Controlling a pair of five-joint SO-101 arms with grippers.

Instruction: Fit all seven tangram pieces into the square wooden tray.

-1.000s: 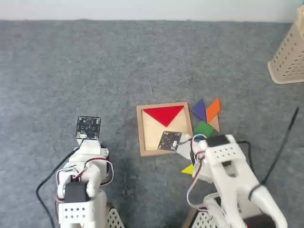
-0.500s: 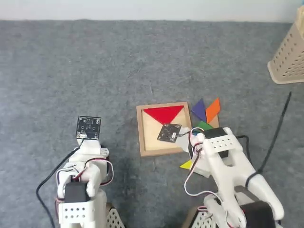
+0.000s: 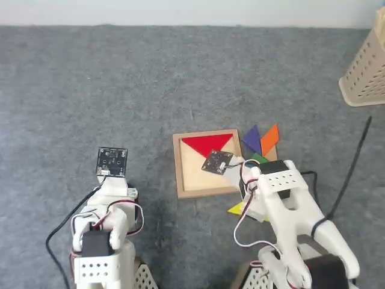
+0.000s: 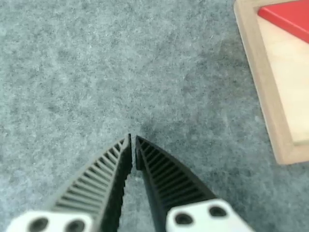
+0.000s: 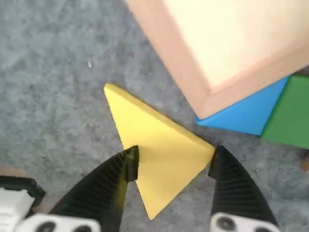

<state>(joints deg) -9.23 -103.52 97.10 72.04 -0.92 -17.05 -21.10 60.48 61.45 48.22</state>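
R gripper [image 5: 173, 157]: fingers apart, straddling the yellow tri [image 5: 157, 145], which lies flat on the grey mat [image 3: 120, 84]. One fingertip [image 5: 129, 162] sits at a straight edge of the tri, the other by one of its corners. Touching or a hair off, can't tell. Not clamped.

Yellow tri location: outside the tray [image 3: 177, 171], just off its near-right corner, close to the rim but apart from it.

Other pieces:
- Red tri [image 3: 207, 144] seated in tray along the far rim. By my count 1 of 7 in, though the R arm covers part of the tray floor.
- Blue piece [image 5: 244, 116] against the tray's right rim by that same corner, w/ green piece [image 5: 289, 113] touching its outer side.
- Purple piece [image 3: 252, 138] and orange piece [image 3: 271, 138] side by side off the tray's far-right corner.

L gripper [image 4: 133, 145]: fingers together, nothing btwn them, hanging over mat left of the tray, well apart from every loose piece. Basket [image 3: 364, 66] at far right, not involved.

Key relation for next move: tri lies directly btwn the R fingers, so no lateral approach looks needed, just a close. R arm is far nearer than L. Tray opening lies far-left of the tri, so the carry should be short.

Risk (judgement): an edge-plus-corner grip may spin the tri as the fingers meet. Piece is thin and the mat fuzzy, so tips probably need to sit low or they'll ride over it.
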